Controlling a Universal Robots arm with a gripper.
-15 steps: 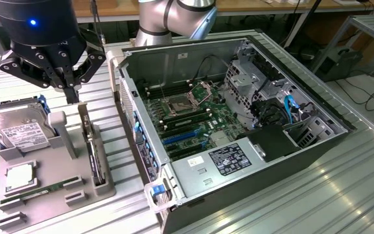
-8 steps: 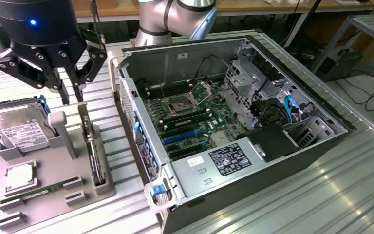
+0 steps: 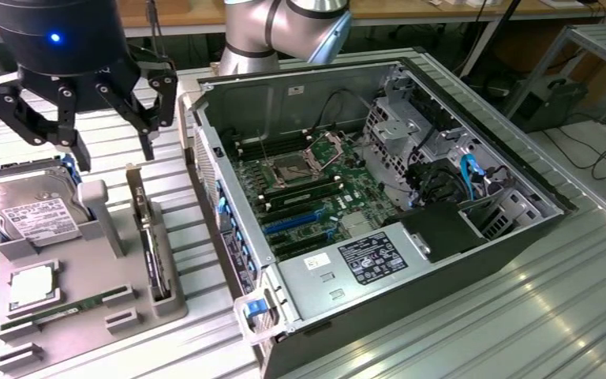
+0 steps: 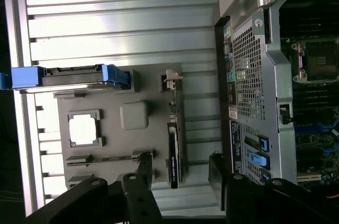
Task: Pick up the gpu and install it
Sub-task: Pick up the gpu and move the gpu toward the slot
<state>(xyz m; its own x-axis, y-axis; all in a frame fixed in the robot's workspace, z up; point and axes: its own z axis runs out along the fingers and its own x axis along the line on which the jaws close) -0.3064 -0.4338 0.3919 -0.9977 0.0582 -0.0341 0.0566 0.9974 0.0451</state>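
– Grey holder [image 3: 92, 272] on the ribbed metal table [image 3: 555, 316]: where in it is the gpu?
– The gpu [image 3: 155, 257] stands on its edge, thin and upright, in the slot along the holder's side nearest the open computer case [image 3: 387, 197].
– Which way does it run?
– Its long axis follows that side of the holder, level with the table and parallel to the case wall. The silver bracket end is at the holder's corner toward the arm's base. The black end reaches toward the opposite corner.
– And the gripper?
– The gripper [image 3: 114, 151] hangs above the holder, apart from the card, its black fingers spread wide with nothing between them. In the wrist view one finger lies to either side of the card's line, over its black end.
– What else sits in the holder?
– A hard drive [image 3: 24, 209] with a white label on the side away from the gpu, a CPU chip [image 3: 31, 286] lying flat nearer the middle, and a green RAM stick [image 3: 66, 309] just beside that.
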